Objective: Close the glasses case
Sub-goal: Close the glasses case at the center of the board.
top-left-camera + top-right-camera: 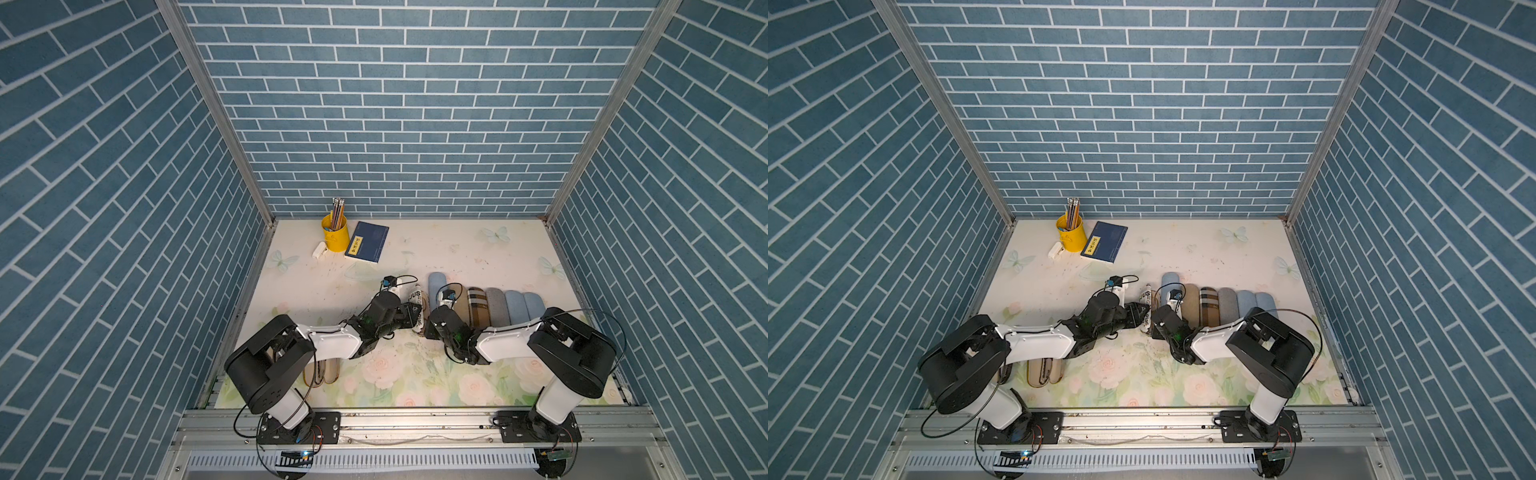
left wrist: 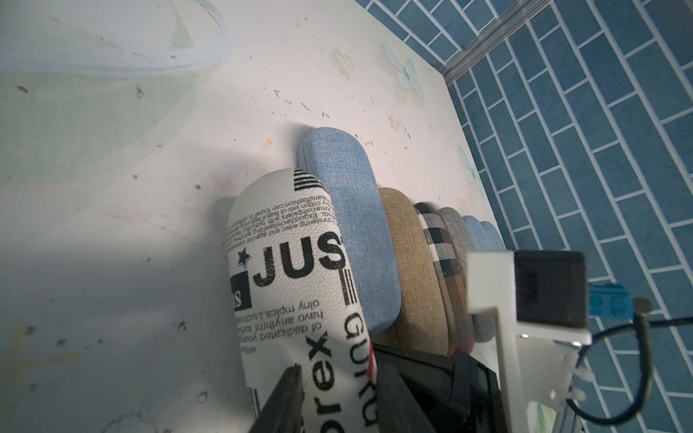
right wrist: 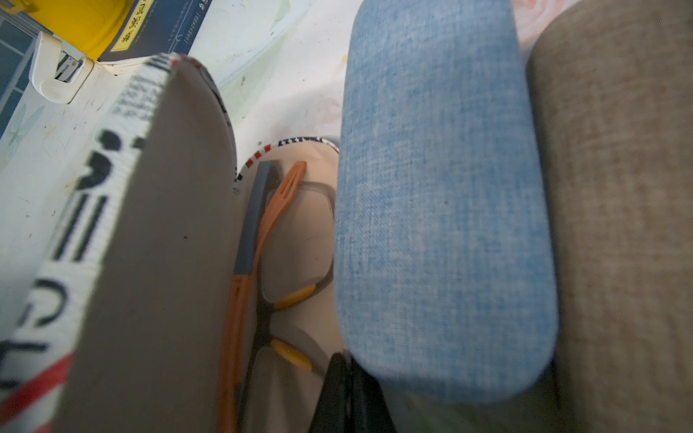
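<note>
The glasses case [image 1: 416, 297] is white with black newspaper print and stands open at the table's middle, seen in both top views [image 1: 1145, 298]. Its lid [image 2: 292, 270] stands upright. My left gripper [image 2: 337, 397] is part open on the lid's near end, one finger on each face. In the right wrist view the lid's grey lining [image 3: 161, 243] faces the base, where orange and grey glasses [image 3: 270, 243] lie folded. My right gripper [image 3: 347, 393] is shut on the base's rim beside a light blue case [image 3: 442, 206].
A row of closed cases [image 1: 494, 309] lies right of the open one: light blue, tan [image 2: 408, 262], plaid [image 2: 438, 243], grey, more blue. At the back left stand a yellow pencil cup [image 1: 333, 237] and a blue book [image 1: 367, 242]. Another open case [image 1: 322, 372] lies under my left arm.
</note>
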### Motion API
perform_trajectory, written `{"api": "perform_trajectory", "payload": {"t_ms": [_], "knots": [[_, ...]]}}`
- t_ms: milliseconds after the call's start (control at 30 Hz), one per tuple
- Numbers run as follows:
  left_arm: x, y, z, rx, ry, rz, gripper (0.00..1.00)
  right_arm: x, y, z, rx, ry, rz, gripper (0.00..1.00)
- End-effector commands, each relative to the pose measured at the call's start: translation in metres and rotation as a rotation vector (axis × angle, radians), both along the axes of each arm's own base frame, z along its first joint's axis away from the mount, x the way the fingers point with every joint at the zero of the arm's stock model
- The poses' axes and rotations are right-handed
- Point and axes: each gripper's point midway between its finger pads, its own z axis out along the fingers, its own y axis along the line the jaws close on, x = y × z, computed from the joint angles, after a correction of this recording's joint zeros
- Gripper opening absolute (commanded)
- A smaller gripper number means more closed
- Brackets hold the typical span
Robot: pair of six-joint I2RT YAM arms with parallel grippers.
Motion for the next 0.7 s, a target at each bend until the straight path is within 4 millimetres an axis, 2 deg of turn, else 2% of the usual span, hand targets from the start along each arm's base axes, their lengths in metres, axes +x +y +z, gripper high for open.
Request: {"api": "perform_trajectory", "payload": {"t_ms": [0,667], "knots": [[-0.0052,-0.0085,-0.011,0.025,0.018,-0.036,0.36,-0.0054,0.0022,0.0034,0.031,0.012,0.006,0.06],[-0.005,-0.0171,-0.0135,0.028,0.023,-0.051,0.35,-0.0062,-0.0012,0.0041,0.029,0.012,0.008,0.05]]}}
